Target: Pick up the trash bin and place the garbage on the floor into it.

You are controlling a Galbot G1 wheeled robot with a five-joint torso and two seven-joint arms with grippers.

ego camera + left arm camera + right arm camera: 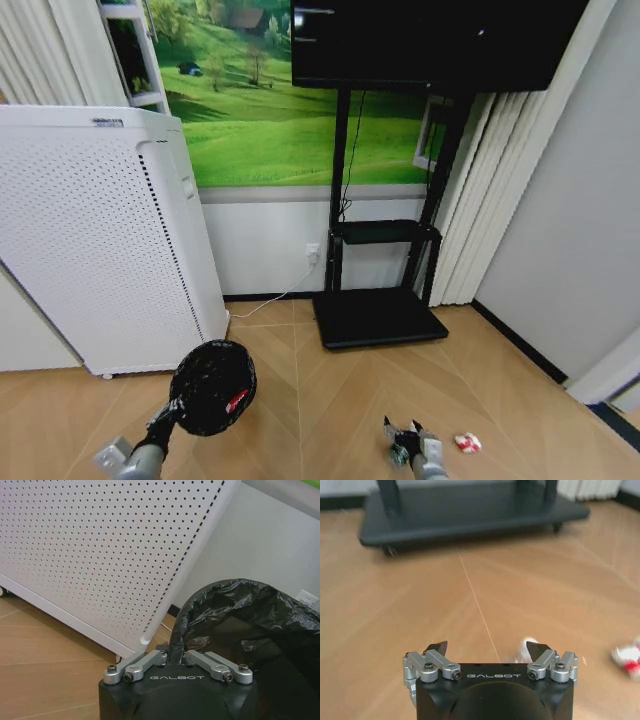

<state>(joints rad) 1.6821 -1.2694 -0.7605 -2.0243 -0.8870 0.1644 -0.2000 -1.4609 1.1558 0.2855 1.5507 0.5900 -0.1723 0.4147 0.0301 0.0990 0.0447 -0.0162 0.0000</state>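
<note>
**Bin in the air, right arm down among the litter**

The left gripper [172, 412] is clamped on the rim of the trash bin [213, 386], and the bin hangs tilted above the floor [330, 400], its mouth turned toward the camera. In the left wrist view the fingers [150, 661] close tight on the edge of the black liner [235, 615]. A flash of red [237, 402] sits inside the bin; what it is, I cannot tell. The bin hangs just in front of the big white perforated appliance [90, 240], near its front corner.

Across from the bin, the right gripper [405, 440] is low over the floor with its jaws spread wide. Between its fingertips in the right wrist view sits a small white-capped piece [524, 650], blurred. The crumpled white-red wrapper [467, 442] lies on the floor just beyond the right gripper, on the side away from the bin, not touching it.

Behind them, farther from the bin, the TV stand's dark base [378, 318] sits against the wall.
</note>
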